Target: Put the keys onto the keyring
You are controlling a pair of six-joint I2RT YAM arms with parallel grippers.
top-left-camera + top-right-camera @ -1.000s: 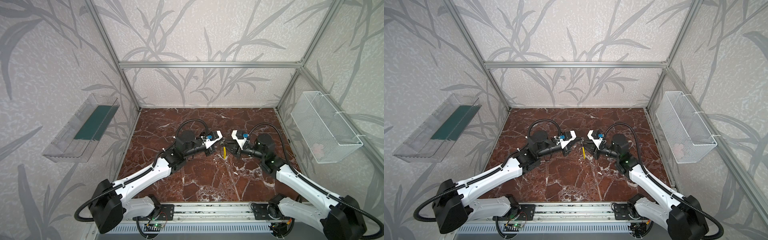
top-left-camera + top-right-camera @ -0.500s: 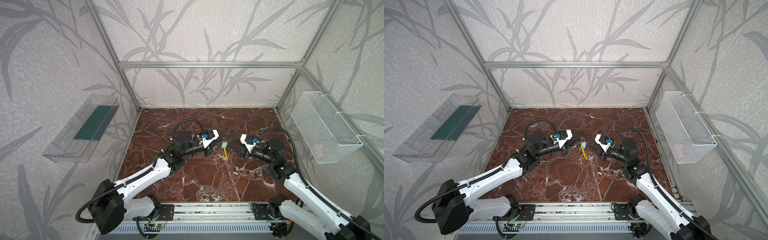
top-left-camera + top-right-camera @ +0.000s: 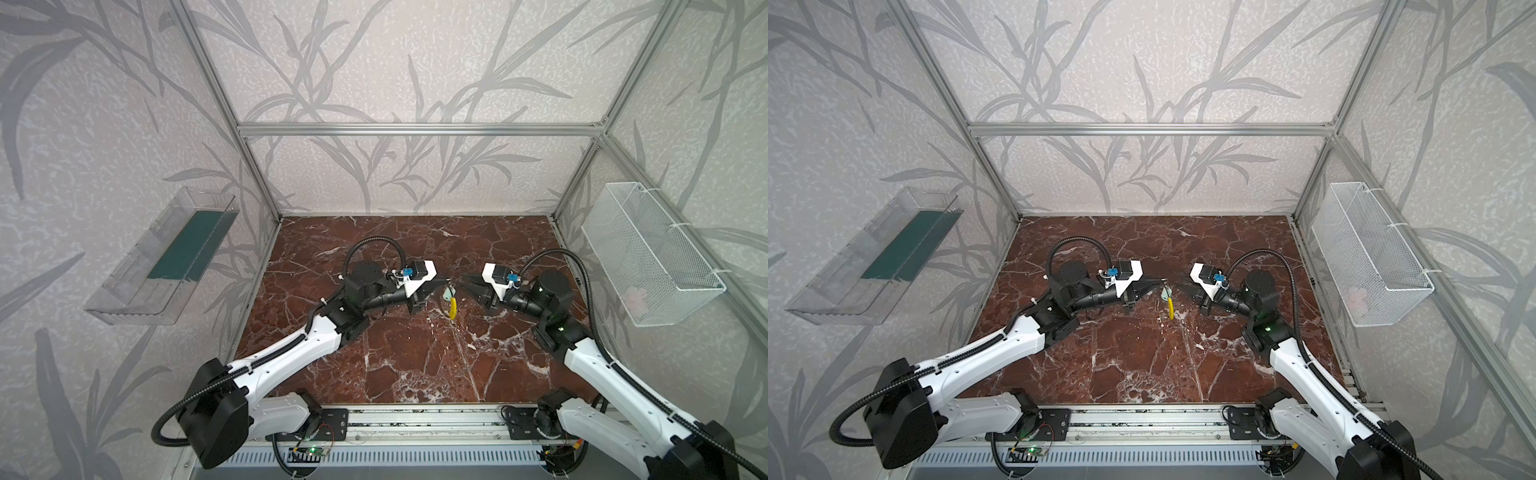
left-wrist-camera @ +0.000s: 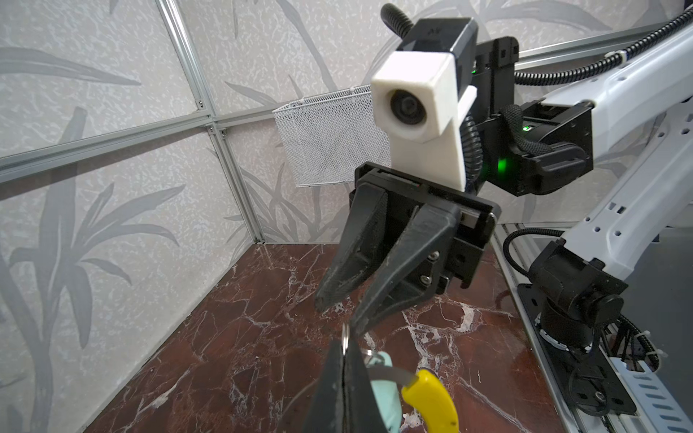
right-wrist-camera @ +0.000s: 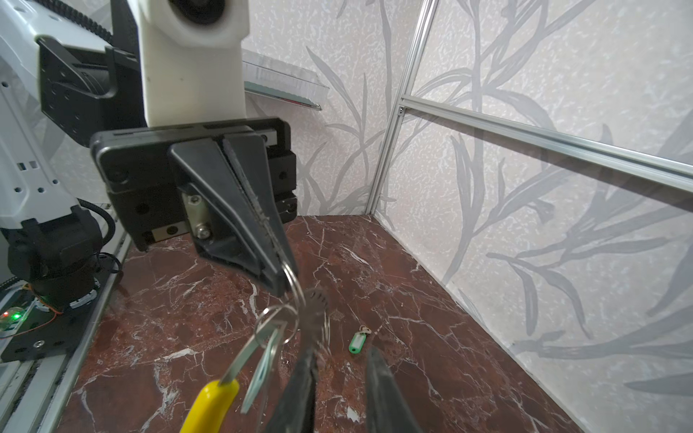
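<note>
L gripper (image 5: 280,285) is clamped tight on the thin wire of the keyring (image 5: 212,403). I hold it up off the table (image 3: 415,357) so the ring hangs free, yellow sleeve lowest and wire reachable. One mint key (image 4: 386,401) already dangles on it. R gripper (image 4: 339,311) sits just beside the ring, jaws narrowly apart, nothing btwn them. 2nd key (image 5: 358,343) lies flat on the table, apart from the ring. Prob. my next pick.
</note>
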